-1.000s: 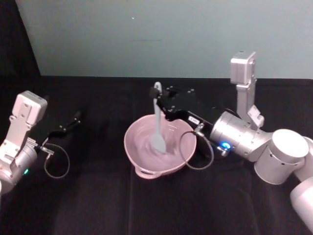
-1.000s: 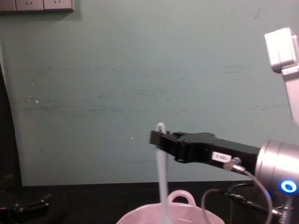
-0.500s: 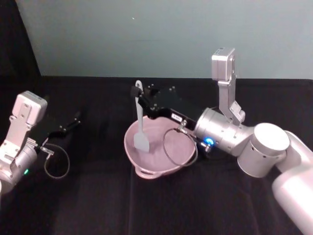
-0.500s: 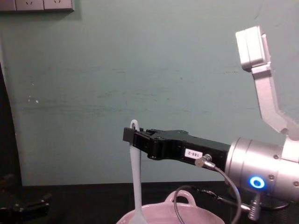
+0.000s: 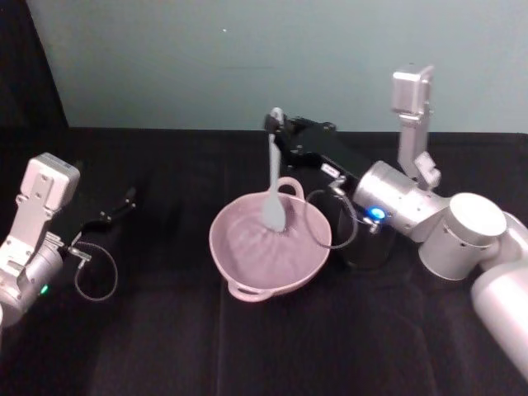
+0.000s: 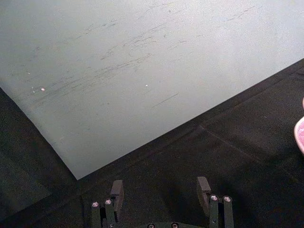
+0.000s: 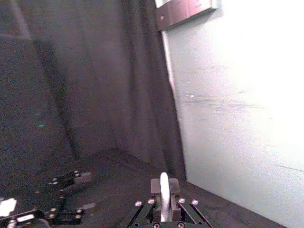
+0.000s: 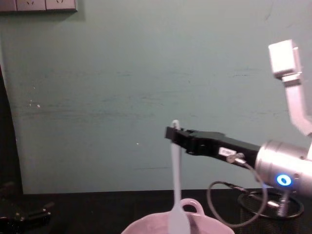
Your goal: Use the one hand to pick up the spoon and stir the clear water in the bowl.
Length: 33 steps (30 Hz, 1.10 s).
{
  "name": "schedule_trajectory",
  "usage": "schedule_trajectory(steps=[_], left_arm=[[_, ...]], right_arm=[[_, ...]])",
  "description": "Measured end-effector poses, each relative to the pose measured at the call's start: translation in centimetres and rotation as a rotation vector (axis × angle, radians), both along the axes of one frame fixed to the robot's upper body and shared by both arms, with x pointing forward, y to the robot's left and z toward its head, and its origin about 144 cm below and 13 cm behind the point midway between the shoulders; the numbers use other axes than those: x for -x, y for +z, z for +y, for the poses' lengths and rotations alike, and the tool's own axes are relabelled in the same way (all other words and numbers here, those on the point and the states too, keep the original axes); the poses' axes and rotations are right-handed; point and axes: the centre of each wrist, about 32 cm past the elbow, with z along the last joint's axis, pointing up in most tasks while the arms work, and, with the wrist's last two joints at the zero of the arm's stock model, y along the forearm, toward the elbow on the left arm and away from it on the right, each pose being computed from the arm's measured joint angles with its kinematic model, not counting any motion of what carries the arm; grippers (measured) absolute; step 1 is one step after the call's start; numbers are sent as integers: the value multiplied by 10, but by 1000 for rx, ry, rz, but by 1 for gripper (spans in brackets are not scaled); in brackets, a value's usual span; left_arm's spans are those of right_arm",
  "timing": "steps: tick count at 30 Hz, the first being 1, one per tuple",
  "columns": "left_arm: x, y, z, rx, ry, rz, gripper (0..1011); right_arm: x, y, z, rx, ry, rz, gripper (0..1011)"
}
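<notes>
Silver right arm (image 5: 412, 213) has black end effector (image 5: 275, 124), blue ring (image 5: 377, 214), looping cable (image 5: 306, 219).

Scuffed teal wall (image 8: 97, 97), black tablecloth (image 5: 165, 346), white wall sockets (image 8: 44, 5), dark curtain (image 5: 25, 66)

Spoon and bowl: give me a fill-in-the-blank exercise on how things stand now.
The ____ gripper is shut on the spoon at its handle end.
The spoon's head points ____ toward the pink bowl.
The left gripper, parked apart from the bowl, has its fingers ____.
Missing words: right; down; open.
</notes>
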Motion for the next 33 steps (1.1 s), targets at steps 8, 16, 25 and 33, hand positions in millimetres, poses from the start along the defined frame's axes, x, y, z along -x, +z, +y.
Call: schedule_trajectory(steps=[8,16,25,33], left_arm=[[0,0,0,0,0,0,1011],[0,0,0,0,0,0,1011],[0,0,0,0,0,0,1011],[0,0,0,0,0,0,1011]], right_arm=[[8,6,-19,19,-49,-17,116],[17,10,-18,74,-37,-21,116],[37,15,8,118,50,-44,116],[43,18,31,104,132,-56,116]])
